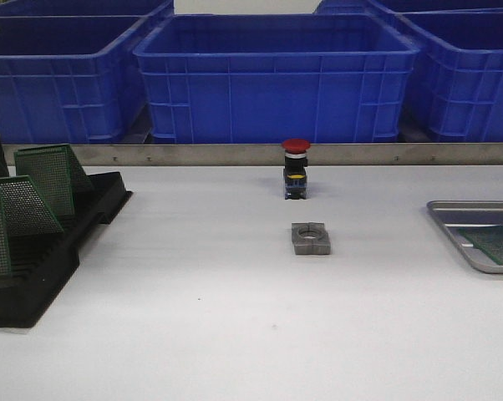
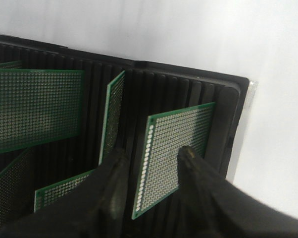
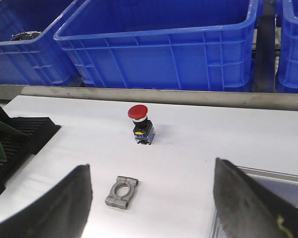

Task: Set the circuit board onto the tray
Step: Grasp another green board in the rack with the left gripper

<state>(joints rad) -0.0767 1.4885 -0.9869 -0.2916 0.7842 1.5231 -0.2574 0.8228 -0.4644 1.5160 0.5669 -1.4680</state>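
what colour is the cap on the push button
Red cap on the push button, clearest in the right wrist view.

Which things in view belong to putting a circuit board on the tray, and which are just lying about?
Job:
- circuit board between the open left pincer fingers
- black slotted rack holding the boards
- metal tray, one board already on it
- right pincer, open

Lying about:
- red pushbutton switch
- grey metal clamp block
- blue crates
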